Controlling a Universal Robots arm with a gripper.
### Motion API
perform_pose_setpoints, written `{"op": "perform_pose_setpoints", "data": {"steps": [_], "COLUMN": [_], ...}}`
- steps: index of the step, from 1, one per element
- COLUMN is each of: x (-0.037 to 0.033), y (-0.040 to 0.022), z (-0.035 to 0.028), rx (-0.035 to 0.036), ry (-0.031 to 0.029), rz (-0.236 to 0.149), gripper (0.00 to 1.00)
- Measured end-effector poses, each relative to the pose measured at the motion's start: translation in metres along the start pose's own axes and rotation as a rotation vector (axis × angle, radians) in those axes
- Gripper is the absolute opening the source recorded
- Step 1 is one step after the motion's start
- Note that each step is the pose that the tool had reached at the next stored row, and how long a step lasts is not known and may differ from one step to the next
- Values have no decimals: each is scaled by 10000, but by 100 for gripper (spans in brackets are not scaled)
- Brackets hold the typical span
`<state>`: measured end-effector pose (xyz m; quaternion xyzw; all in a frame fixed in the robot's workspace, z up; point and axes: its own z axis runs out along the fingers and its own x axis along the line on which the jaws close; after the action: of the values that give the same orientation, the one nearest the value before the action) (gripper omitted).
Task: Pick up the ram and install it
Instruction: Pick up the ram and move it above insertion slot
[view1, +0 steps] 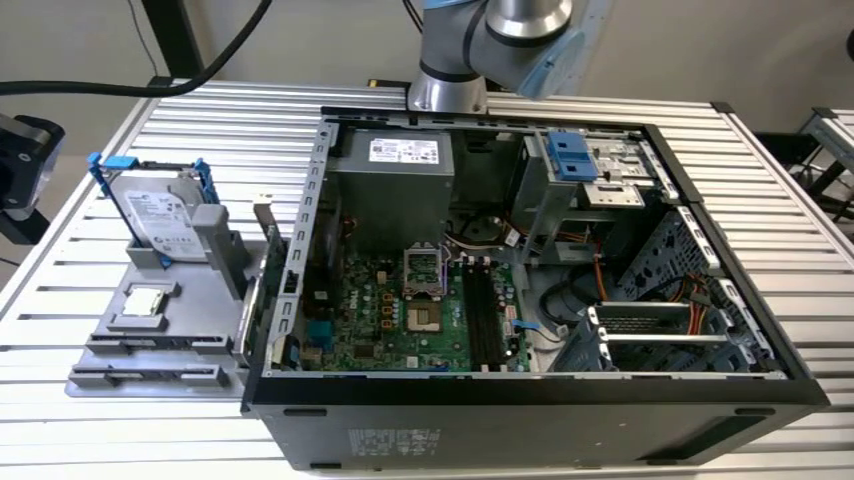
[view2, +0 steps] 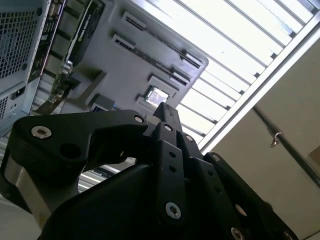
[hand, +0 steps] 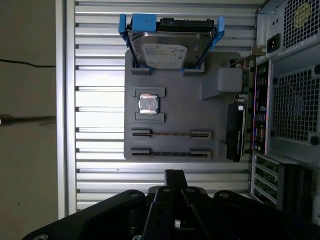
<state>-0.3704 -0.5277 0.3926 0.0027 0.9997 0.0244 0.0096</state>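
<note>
— How many ram sticks do you count?
— Two, I think. The ram sticks (hand: 170, 152) are thin and stand on edge, one in each of the two rows of clips on the grey tray (hand: 185, 100). The tray lies on the slatted desk (hand: 95, 175), just beside the one open computer case (view1: 534, 390).
— What else sits on that tray?
— One hard drive (hand: 170, 50) in a blue bracket, one small square chip (hand: 148, 103), and one card (hand: 235, 132) along the side nearest the case.
— And the claw?
— In the first wrist view the claw (hand: 174, 174) has its fingertips pressed together with nothing between them. It hangs just off the tray's edge, nearest the two rows of ram sticks, and touches neither.
</note>
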Motion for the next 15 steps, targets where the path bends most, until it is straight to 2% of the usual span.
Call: {"op": "perform_pose_setpoints", "data": {"steps": [7,15], "x": [0,0], "y": [0,0], "z": [0,0], "rx": [-2,-12], "ry": [2,31], "rz": [-53,-644], "gripper": [0,0]}}
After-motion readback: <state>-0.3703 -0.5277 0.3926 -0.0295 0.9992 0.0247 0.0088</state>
